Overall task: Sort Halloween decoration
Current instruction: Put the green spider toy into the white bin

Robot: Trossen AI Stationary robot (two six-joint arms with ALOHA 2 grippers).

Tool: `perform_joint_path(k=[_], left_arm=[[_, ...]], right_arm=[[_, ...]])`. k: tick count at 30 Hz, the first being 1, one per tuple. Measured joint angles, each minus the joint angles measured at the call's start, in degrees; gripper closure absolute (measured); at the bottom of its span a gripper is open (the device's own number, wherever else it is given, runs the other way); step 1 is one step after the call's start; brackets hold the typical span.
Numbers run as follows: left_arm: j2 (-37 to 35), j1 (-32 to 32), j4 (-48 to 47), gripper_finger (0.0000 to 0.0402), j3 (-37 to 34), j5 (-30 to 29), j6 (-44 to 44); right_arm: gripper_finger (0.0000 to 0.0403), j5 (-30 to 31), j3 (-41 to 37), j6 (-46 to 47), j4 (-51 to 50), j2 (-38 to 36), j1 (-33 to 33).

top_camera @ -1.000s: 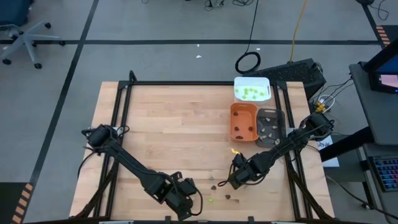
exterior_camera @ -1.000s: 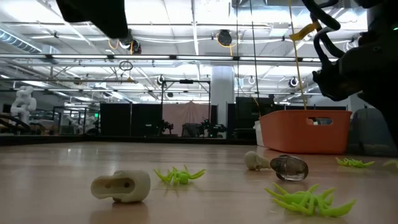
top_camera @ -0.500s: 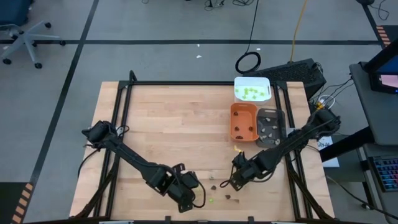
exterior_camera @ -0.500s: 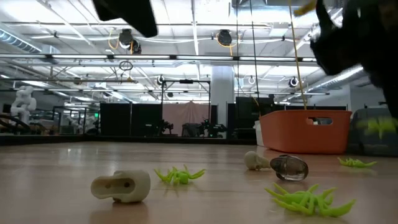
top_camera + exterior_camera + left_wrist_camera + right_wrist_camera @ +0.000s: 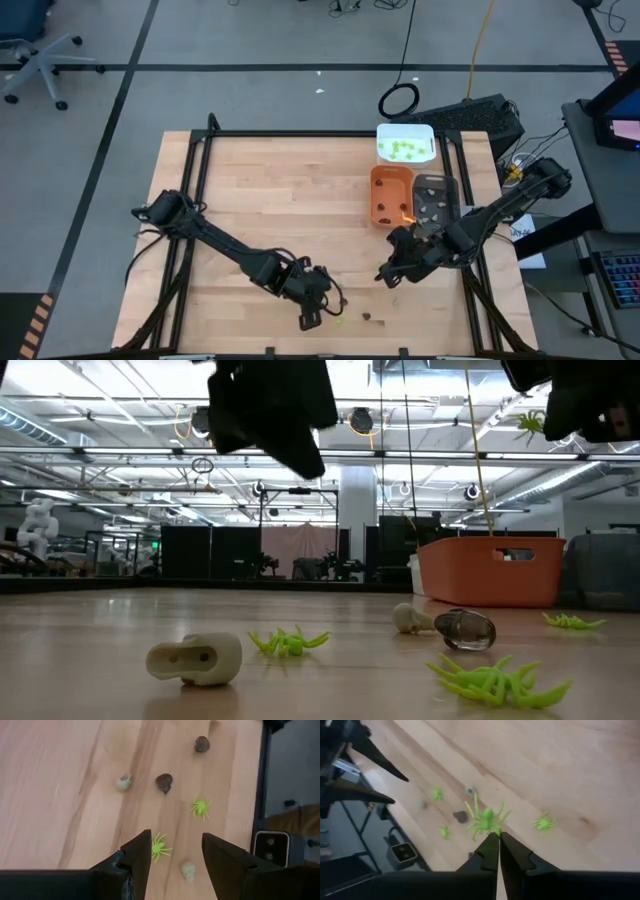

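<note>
Pinching a green spider (image 5: 486, 821) aloft, the right gripper (image 5: 497, 838) hangs near the trays; the left gripper (image 5: 174, 851), jaws spread, hovers over pieces by the desk's (image 5: 280, 200) front edge.

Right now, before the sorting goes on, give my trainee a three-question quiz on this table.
1. True or false: the right end effector is shut on a lime-green plastic spider.
2. Which holds lime-green pieces? A) orange plastic tray B) white plastic tray C) grey plastic tray
3. Fill in: the left end effector hovers with its fingers ____ above another green spider on the wooden table.

Key: 1 true; 2 B; 3 open.
</note>
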Motion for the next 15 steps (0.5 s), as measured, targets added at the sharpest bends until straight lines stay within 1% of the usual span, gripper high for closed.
perform_joint_path(k=[4, 11, 15], left_arm=[[0.0, -0.3, 0.4, 0.0226, -1.2, 0.0, -1.5], [0.0, -0.6, 2.1, 0.0226, -3.5, 0.1, -1.8], [0.0, -0.6, 2.6, 0.0226, -4.4, 0.5, -3.1]], right_arm=[[0.0403, -0.2, 0.0, -0.9, 0.3, -0.7, 0.0], [0.0403, -1.6, 0.0, -9.4, 10.3, -1.6, 0.0], [0.0403, -1.7, 0.0, -12.4, 14.1, -2.2, 0.0]])
